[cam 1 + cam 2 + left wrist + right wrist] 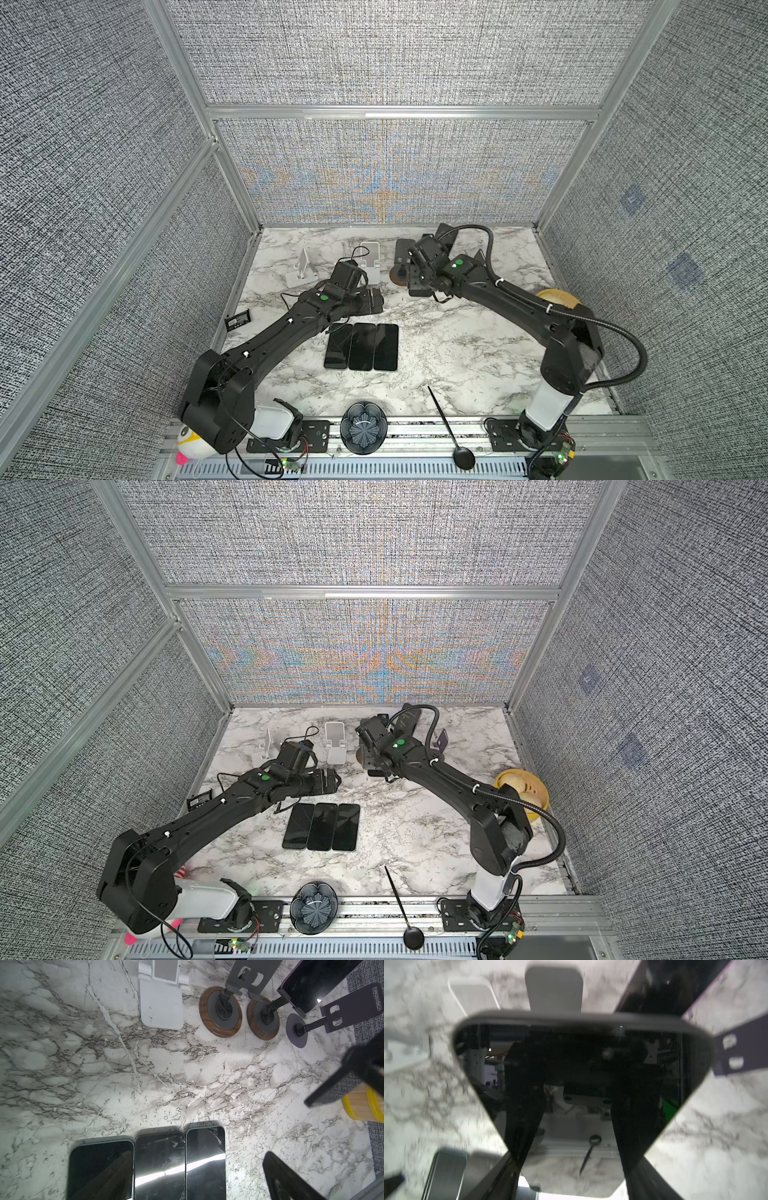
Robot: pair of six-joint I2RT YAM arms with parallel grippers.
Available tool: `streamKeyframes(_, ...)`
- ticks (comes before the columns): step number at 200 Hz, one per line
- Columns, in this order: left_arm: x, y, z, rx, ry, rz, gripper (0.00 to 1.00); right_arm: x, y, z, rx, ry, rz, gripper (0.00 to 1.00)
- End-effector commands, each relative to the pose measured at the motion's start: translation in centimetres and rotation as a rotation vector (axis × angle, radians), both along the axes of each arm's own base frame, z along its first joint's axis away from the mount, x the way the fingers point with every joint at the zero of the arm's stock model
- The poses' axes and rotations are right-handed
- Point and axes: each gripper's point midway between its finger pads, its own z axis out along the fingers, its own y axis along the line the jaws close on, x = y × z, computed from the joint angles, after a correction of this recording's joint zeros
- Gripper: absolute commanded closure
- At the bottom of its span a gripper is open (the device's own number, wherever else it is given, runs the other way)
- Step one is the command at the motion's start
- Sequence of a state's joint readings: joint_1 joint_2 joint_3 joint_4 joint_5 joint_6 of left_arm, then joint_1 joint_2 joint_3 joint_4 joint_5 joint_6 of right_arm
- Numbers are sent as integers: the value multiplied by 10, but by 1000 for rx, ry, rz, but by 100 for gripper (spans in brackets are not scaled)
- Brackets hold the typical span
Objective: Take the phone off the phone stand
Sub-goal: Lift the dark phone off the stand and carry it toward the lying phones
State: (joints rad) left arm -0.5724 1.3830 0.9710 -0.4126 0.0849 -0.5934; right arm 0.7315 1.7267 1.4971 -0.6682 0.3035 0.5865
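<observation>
Right wrist view is almost filled by the phone (571,1059): a dark, glossy slab with a grey rim, screen toward the lens. It is clamped across its width by the right gripper (577,1155), one black finger on each long edge. Past it, blurred, sit a white stand (554,987) and the marble table (415,1095).

Seen from above, in both top views, that gripper (415,286) (371,768) hangs over the back of the table, right by the phone stand (395,277). The arm hides most of the phone there, so I cannot tell from those views whether it touches the stand.

Left wrist view shows the phone stand (221,1011) with its round wood-rimmed base and its tilted grey plate, the plate's face in plain sight. Just beside it a twin stand (262,1019) carries a second phone (307,982) with a purple edge, and next along is a purple stand (297,1030).

The left gripper (322,1126) is spread wide and holds nothing. It is poised over bare marble just behind three phones (158,1167), which lie flat side by side with their edges touching.
</observation>
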Motion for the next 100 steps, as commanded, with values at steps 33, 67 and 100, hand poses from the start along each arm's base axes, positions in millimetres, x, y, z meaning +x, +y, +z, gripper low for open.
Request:
streamKeyframes(33,5,2,-1,25,-3,-13,2,-90,-6,-32,37,305,14,36)
streamKeyframes(67,4,4,-2,29,3,-10,2,-114,-3,-53,60,416,-3,38)
streamKeyframes(100,1,7,-5,36,10,-3,2,-128,-7,-74,8,514,-30,38)
